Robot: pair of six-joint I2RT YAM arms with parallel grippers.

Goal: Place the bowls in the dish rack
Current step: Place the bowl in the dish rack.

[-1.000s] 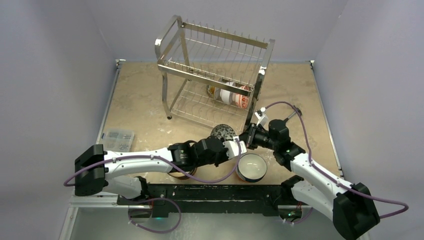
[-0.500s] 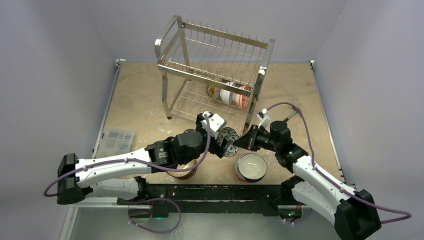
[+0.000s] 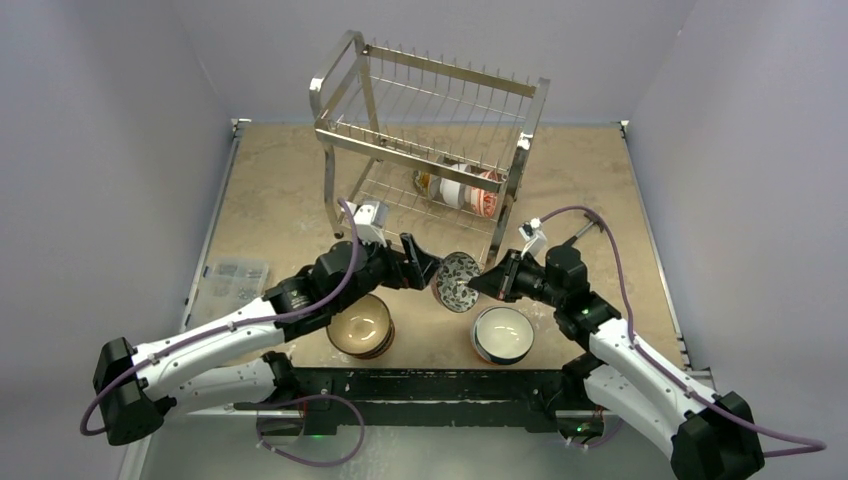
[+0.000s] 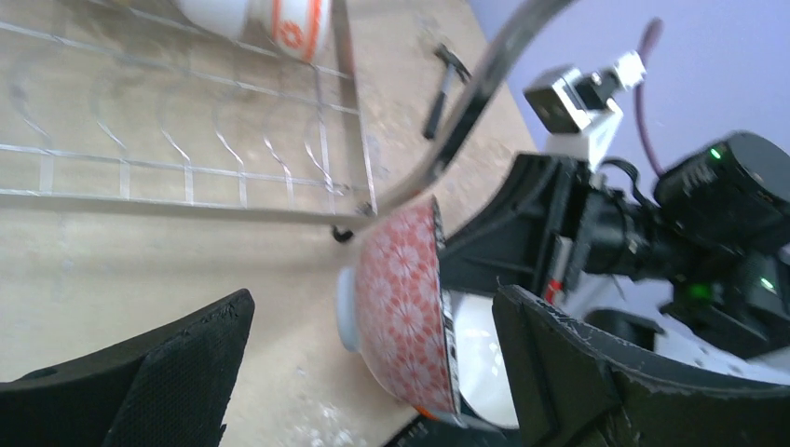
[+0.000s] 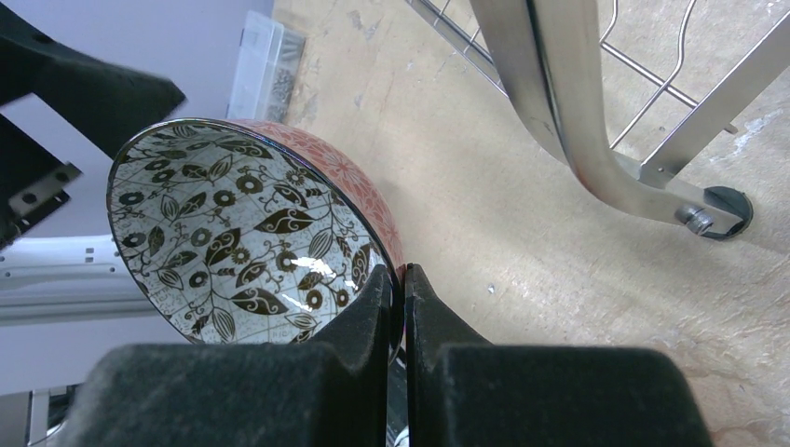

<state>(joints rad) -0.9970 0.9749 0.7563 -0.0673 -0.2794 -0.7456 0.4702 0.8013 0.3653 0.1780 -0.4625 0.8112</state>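
A red-patterned bowl (image 3: 458, 281) with a black leaf print inside (image 5: 233, 223) hangs on edge above the table, in front of the dish rack (image 3: 430, 150). My right gripper (image 3: 483, 283) is shut on its rim (image 5: 401, 289). My left gripper (image 3: 424, 267) stands wide open just left of the bowl, its fingers (image 4: 177, 372) apart from the bowl's red outside (image 4: 401, 307). Several bowls (image 3: 460, 187) lie on the rack's lower tier. A brown bowl (image 3: 360, 325) and a white bowl (image 3: 502, 333) sit on the table near the arm bases.
The rack's chrome leg and foot (image 5: 596, 158) stand close to the right of the held bowl. A clear plastic box (image 3: 233, 275) lies at the table's left edge. The rack's upper tier (image 3: 440, 90) holds nothing.
My left gripper opened, let go of the red-patterned bowl and drew back to the left. The right gripper kept its hold, and the bowl now stands on edge, at about the same height.
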